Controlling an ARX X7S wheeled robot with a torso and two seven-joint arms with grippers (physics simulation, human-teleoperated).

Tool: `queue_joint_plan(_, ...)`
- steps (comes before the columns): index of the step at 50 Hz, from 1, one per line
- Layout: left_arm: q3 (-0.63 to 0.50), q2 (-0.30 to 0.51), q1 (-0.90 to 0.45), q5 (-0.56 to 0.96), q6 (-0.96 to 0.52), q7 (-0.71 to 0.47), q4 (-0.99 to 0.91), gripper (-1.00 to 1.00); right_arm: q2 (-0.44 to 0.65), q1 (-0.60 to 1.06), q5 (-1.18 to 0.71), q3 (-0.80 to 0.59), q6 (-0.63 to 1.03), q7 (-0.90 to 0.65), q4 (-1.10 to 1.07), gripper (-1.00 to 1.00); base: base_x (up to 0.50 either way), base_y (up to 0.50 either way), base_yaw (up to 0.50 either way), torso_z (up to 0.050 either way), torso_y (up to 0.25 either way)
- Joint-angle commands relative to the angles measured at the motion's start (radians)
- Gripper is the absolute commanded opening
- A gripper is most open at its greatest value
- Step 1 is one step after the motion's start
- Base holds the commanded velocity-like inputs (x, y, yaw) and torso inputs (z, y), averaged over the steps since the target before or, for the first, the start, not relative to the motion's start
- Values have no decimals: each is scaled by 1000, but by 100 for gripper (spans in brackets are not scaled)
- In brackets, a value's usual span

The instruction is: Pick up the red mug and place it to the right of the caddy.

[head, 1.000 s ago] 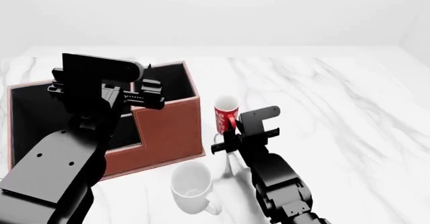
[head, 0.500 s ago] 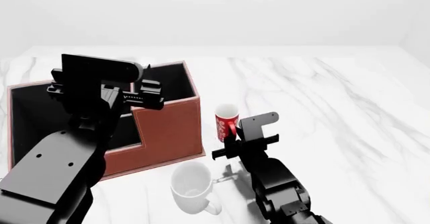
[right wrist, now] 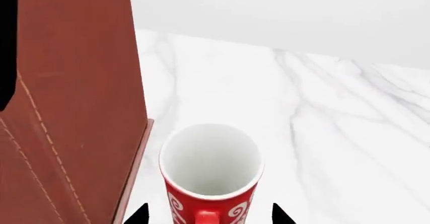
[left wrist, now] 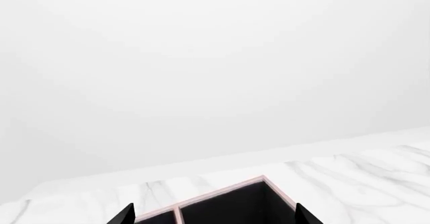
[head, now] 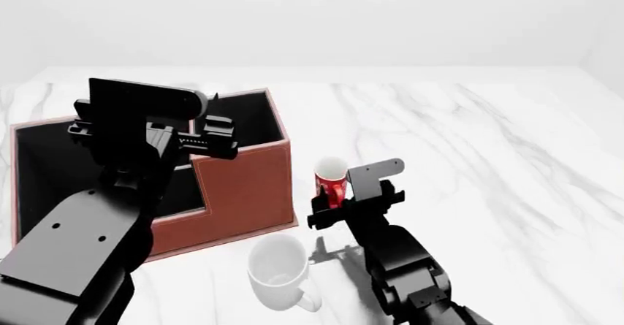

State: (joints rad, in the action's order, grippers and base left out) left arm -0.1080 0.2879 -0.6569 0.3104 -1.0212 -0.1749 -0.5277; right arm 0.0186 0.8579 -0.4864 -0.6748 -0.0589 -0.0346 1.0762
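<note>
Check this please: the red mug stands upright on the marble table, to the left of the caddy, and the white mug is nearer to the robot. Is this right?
One detail is wrong: the side. In the head view the red mug stands to the right of the caddy, not the left. It is upright on the marble table, and the white mug is nearer to the robot.

Looks like a bare simulated test scene, not a lived-in room. Offers only a white marble-veined desk (head: 468, 142) with a blank pale wall behind it. Holds a leather-look stitched caddy (head: 244, 193), with a red mug (head: 331, 179) just right of that caddy and a plain white mug (head: 278, 270) in front of it. Hints faintly at an office.
</note>
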Motion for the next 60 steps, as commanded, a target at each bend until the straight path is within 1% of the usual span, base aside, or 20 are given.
queue_joint_plan(1, -1, 2, 0, 4, 2, -3, 2, 100, 4, 4, -16, -20, -1, -9, -8, 100, 0, 0, 0, 0, 0)
queue_joint_plan(5, -1, 3, 0, 5, 2, -5, 1, 100, 13, -1, -22, -25, 11, -19, -36, 100, 0, 0, 0, 0, 0)
queue_joint_plan(7, -1, 3, 0, 7, 1, -5, 0, 100, 29, -10, -29, -26, 36, -33, -84, 100, 0, 0, 0, 0, 0)
queue_joint_plan(9, 0, 4, 0, 8, 0, -6, -2, 100, 71, -35, -43, -28, 101, -71, -212, 100, 0, 0, 0, 0, 0)
queue_joint_plan(10, 0, 4, 0, 8, 1, -6, -2, 100, 76, -39, -45, -29, 109, -76, -228, 100, 0, 0, 0, 0, 0)
queue_joint_plan(12, -1, 4, -1, 9, -1, -7, -2, 100, 129, -71, -65, -32, 185, -120, -385, 100, 0, 0, 0, 0, 0)
queue_joint_plan(13, -1, 4, -2, 9, 1, -7, -1, 100, 170, -90, -67, -45, 247, -161, -503, 100, 0, 0, 0, 0, 0)
queue_joint_plan(16, 0, 4, -2, 10, 0, -9, -1, 100, 233, -119, -94, -46, 329, -208, -679, 100, 0, 0, 0, 0, 3)
queue_joint_plan(17, -1, 4, -3, 10, 1, -10, 0, 100, 273, -135, -116, -39, 363, -229, -789, 100, 0, 0, 0, 0, 0)
queue_joint_plan(21, -3, 3, -3, 11, 4, -10, 2, 100, 344, -139, -153, -11, 426, -288, -975, 100, 0, 0, 0, 0, 0)
queue_joint_plan(23, -3, 3, -3, 12, 2, -12, -1, 100, 361, -129, -185, 5, 445, -283, -1017, 100, 0, 0, 0, 0, 0)
queue_joint_plan(28, -3, 5, -6, 15, -2, -14, -4, 100, 399, -87, -198, 26, 471, -301, -1125, 100, 0, 0, 0, 0, 0)
queue_joint_plan(31, -4, 6, -8, 16, -1, -13, -2, 100, 405, -67, -193, 38, 475, -325, -1155, 100, 0, 0, 0, 0, 0)
queue_joint_plan(33, -6, 6, -8, 17, 1, -13, 0, 100, 399, -21, -144, 63, 453, -381, -1161, 100, 0, 0, 0, 0, 0)
queue_joint_plan(36, -6, 6, -8, 18, 2, -13, 1, 100, 386, 23, -140, 103, 440, -419, -1162, 100, 0, 0, 0, 0, 0)
queue_joint_plan(37, -8, 6, -9, 18, 2, -13, 2, 100, 385, 49, -91, 101, 416, -443, -1172, 100, 0, 0, 0, 0, 0)
queue_joint_plan(38, -8, 6, -10, 18, 3, -13, 3, 100, 384, 58, -86, 103, 415, -448, -1175, 100, 0, 0, 0, 0, 0)
queue_joint_plan(41, -8, 6, -12, 20, 2, -14, 3, 100, 381, 80, -82, 111, 406, -451, -1194, 100, 0, 0, 0, 0, 0)
queue_joint_plan(47, -9, 8, -12, 22, 3, -15, 4, 100, 376, 70, -85, 112, 385, -448, -1216, 100, 0, 0, 0, 0, 0)
queue_joint_plan(60, -10, 11, -9, 25, 7, -19, 7, 100, 372, 63, -86, 102, 369, -425, -1198, 100, 0, 0, 0, 0, 0)
